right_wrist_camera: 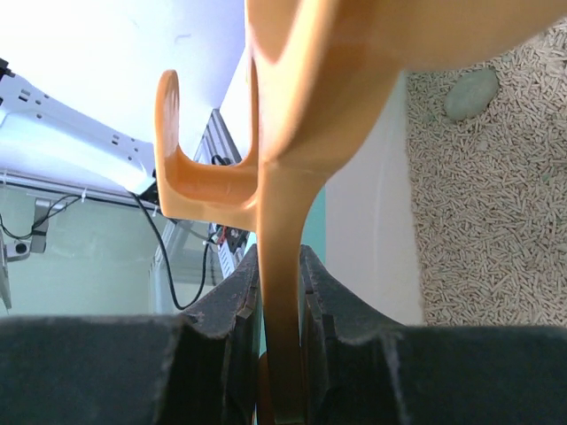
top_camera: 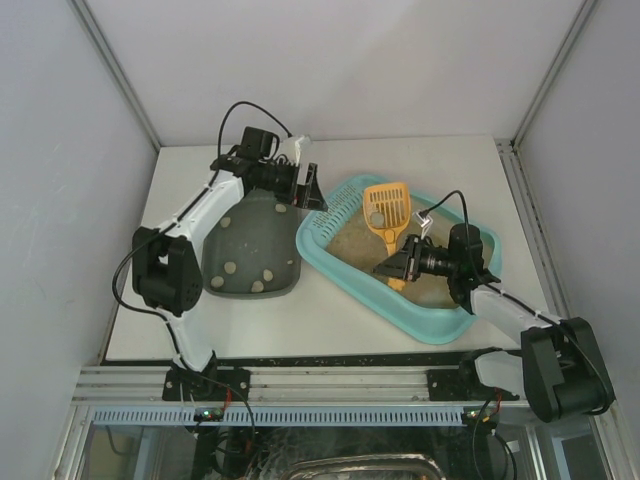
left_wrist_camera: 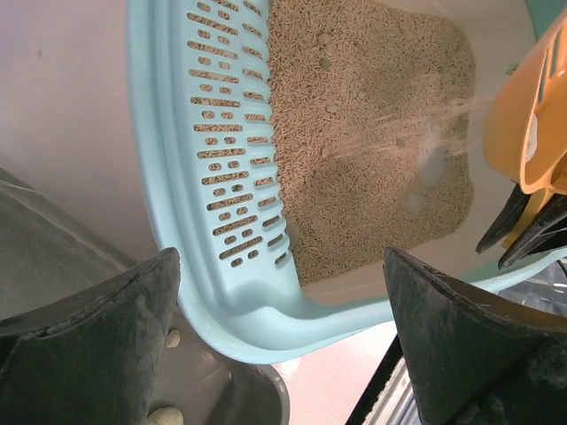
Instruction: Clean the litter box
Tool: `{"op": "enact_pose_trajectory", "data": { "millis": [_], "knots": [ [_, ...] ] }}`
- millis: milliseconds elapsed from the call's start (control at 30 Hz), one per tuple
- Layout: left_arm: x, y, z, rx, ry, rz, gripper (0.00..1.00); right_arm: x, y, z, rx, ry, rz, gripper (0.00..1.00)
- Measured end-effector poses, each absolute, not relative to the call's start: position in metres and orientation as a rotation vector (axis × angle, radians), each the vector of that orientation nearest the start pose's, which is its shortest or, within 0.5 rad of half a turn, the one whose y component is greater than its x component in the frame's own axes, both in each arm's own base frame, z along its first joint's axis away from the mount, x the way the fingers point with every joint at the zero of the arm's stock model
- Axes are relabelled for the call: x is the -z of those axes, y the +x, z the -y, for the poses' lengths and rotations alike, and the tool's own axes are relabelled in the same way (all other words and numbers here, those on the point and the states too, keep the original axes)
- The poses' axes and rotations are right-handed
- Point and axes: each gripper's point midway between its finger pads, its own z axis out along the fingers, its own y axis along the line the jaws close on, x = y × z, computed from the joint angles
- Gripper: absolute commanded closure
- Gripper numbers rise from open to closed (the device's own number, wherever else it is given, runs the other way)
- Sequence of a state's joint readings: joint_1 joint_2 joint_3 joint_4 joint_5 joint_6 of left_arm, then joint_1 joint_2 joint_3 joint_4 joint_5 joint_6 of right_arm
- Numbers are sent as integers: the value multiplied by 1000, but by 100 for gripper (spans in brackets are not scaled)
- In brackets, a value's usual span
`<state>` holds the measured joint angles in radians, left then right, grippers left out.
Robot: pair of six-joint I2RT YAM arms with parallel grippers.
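We saw a white counter (top_camera: 420, 160) walled by pale grey panels (top_camera: 330, 60). On it the litter box (top_camera: 345, 262) lay right of centre, beside a dark tray (top_camera: 255, 235). Our left fingers (left_wrist_camera: 89, 341) stood wide apart at its slotted end. Our right fingers (right_wrist_camera: 221, 310) pinched the scoop (right_wrist_camera: 283, 221) by its handle over the litter.

right gripper (right_wrist_camera: 282, 297) clamped on orange scoop (right_wrist_camera: 285, 195) handle, held upright between jaws | hook on handle's left side | litter box (right_wrist_camera: 372, 230): beige litter (right_wrist_camera: 496, 230) at right, one pale grey-green lump (right_wrist_camera: 471, 93) lying on it, far right
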<state>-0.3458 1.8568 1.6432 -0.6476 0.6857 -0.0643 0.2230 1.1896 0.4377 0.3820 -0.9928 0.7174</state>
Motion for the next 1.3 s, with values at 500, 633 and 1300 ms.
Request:
{"op": "enact_pose_trajectory", "data": {
  "millis": [500,633,1300],
  "knots": [
    [-198,379,257,1020,653,-2315,0,-169,235,-201,-1686,-83,-2025,100],
    [-195,376,256,1017,666,-2331,0,-164,228,-211,-1731,-105,-2086,100],
    [-176,345,253,1000,838,-2387,0,-151,211,-213,-1770,-105,-2180,100]
  ]
}}
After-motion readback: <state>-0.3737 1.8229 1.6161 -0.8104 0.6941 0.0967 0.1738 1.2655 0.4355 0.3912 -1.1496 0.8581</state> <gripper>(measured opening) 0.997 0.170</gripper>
